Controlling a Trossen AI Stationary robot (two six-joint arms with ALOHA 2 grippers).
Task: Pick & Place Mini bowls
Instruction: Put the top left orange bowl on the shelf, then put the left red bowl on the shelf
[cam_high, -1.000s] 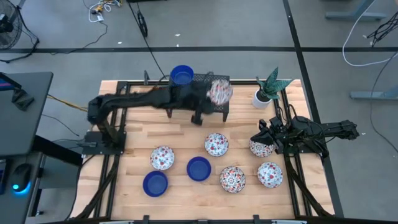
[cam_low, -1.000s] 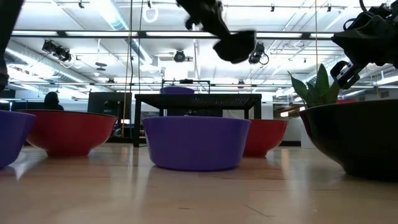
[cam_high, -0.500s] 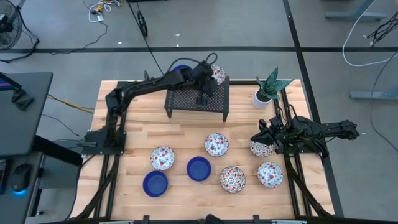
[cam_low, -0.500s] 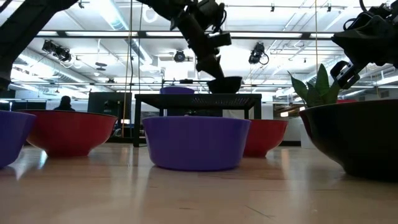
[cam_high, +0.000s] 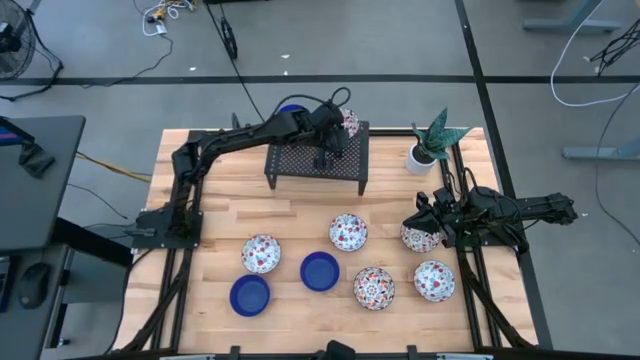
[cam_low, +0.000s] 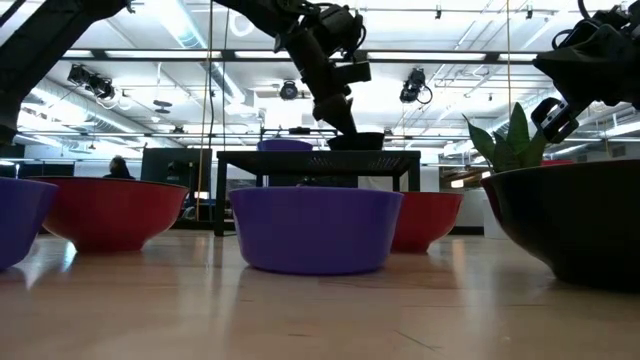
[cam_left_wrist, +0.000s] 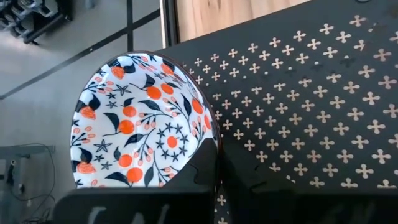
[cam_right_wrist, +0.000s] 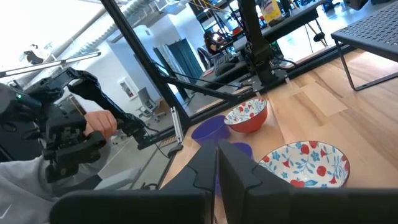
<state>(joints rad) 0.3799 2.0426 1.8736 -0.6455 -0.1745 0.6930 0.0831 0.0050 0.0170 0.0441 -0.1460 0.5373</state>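
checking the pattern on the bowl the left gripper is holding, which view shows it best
The left wrist view: the floral bowl takes up the left part of the frame, inside pattern clear, rim pinched by the left gripper. The high view shows a sliver on the black mesh rack; the low view a dark silhouette.

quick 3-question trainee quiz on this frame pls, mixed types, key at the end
1. True or false: the left gripper is shut on the floral bowl over the perforated black rack.
2. How many bowls sit on the wooden table itself in the high view? A) four B) seven C) nine
3. Fill in: the white pot with the green plant stands at the table's far ____ corner, as the high view shows it.

Key: 1 true; 2 B; 3 right
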